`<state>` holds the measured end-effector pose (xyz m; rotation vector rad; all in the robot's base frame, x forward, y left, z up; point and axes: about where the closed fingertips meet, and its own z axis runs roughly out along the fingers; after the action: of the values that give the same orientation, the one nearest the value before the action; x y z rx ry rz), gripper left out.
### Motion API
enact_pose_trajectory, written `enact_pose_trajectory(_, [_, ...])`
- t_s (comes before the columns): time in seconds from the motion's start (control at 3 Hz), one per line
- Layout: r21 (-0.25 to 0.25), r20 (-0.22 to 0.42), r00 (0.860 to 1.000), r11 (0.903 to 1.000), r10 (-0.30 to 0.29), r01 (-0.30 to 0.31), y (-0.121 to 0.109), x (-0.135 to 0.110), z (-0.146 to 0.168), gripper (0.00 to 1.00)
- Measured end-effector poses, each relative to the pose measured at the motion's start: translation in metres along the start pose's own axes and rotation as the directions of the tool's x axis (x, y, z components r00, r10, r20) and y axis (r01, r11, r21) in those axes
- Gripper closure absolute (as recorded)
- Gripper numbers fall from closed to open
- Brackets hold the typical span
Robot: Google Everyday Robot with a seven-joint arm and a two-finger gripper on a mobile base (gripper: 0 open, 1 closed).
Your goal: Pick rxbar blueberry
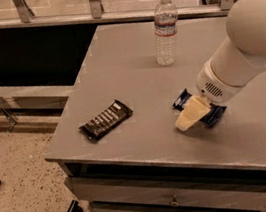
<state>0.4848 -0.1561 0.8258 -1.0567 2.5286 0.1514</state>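
Note:
The rxbar blueberry, a small flat bar in a dark navy-blue wrapper, lies on the grey table right of centre. Only its left crimped end and a bit of its right end show. My gripper, cream-coloured, comes down from the large white arm at the right and sits directly over the bar's middle, at table level, covering most of it. Contact with the bar cannot be made out.
A black-wrapped bar with white print lies near the table's front left corner. A clear water bottle stands upright at the back centre. Drawers are below the tabletop. A dark bench and railing are behind, and the floor drops off at the left.

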Motion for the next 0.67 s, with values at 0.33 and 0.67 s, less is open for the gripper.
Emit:
enact_pose_trajectory(0.33, [-0.006, -0.001, 1.0, 1.0, -0.001, 0.001, 0.0001, 0.0, 0.0014, 0.37])
enact_pose_trajectory(0.67, [-0.008, 0.004, 1.0, 1.0, 0.005, -0.005, -0.0007, 0.0024, 0.0007, 0.53])
